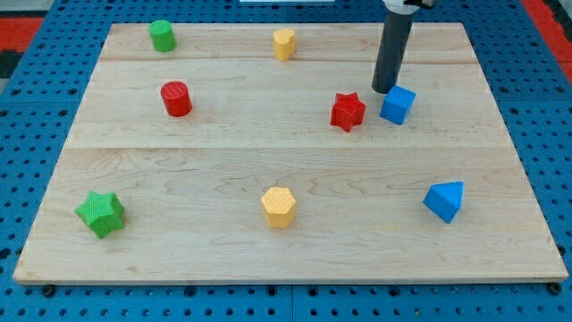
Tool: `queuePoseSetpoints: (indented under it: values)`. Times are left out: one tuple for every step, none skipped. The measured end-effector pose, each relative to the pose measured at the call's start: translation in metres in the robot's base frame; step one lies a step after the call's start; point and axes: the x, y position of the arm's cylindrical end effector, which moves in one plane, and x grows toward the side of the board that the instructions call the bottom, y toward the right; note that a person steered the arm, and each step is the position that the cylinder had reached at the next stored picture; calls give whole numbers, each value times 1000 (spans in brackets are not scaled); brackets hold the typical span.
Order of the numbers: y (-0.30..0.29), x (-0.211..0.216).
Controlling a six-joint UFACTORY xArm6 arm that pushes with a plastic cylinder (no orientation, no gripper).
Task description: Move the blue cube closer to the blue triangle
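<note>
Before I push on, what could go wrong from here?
1. My tip sits just above the blue cube, slightly toward the view's left; an off-centre push may spin the cube or let it slip aside.
2. The red star is close on the cube's left and could get knocked.
3. The blue triangle lies near the board's lower right edge; overshooting may shove it off.

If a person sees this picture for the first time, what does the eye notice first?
The dark rod coming down from the view's top, my tip just above-left of the blue cube. A red star sits close on the cube's left. The blue triangle lies apart, toward the view's bottom right of the wooden board.
</note>
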Motion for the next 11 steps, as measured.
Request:
queuePoseSetpoints:
  values:
    - [1, 18]
    - [8, 40]
    - [25, 38]
    - [28, 17]
    - [63, 36]
    - [74, 62]
    - [36, 64]
    - [25, 64]
    - [25, 49]
    - [8, 42]
    - [-17, 60]
